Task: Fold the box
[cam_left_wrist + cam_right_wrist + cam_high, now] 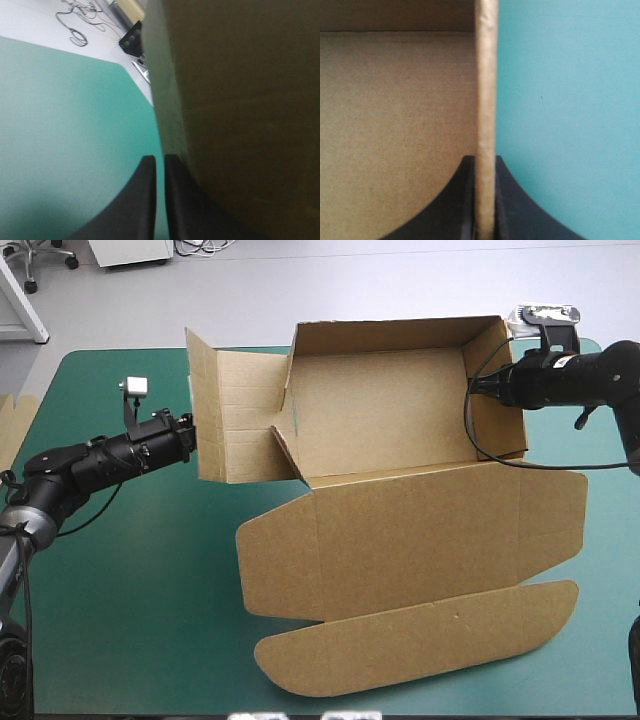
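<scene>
Teal-green table [120, 590] held box [380, 420] centrally: 12 and 3 o'clock walls raised, 9 o'clock flap [215, 420] untucked, lid [420, 530] flat; right gripper [485, 160] pinched 3 o'clock wall, left gripper [160, 159] beside flap, fingers almost together.

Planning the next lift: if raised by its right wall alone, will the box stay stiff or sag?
The box probably feels light: thin board. Its wall stands straight in the right end effector, so likely stiff. The flat lid may droop at its creases.
</scene>
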Controlling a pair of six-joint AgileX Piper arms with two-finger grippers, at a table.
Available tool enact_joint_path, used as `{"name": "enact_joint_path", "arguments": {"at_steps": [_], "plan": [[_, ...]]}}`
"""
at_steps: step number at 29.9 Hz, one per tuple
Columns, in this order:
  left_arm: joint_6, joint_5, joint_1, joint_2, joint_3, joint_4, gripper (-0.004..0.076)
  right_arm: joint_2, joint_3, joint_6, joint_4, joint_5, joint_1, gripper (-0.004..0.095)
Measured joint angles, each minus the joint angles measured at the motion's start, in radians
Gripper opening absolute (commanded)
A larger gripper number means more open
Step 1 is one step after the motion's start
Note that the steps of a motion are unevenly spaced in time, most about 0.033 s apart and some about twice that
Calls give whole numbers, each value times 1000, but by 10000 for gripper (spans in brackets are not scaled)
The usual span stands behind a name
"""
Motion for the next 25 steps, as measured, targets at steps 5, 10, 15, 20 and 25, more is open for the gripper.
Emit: {"name": "enact_joint_path", "arguments": {"at_steps": [5, 10, 15, 20, 25], "plan": [[-64, 26, -6, 1, -92, 0, 78, 3, 0, 0, 0, -15, 0, -17], [-96, 8, -54, 1, -142, 5, 144, 3, 0, 0, 0, -20, 0, -17], [-103, -52, -121, 6, -150, 35, 277, 3, 0, 0, -1, -25, 0, -17], [-119, -81, -144, 16, -157, 38, 314, 3, 0, 0, -1, -30, 0, -17], [-144, -78, -159, 16, -192, 39, 314, 3, 0, 16, 0, -33, 0, -17]]}}
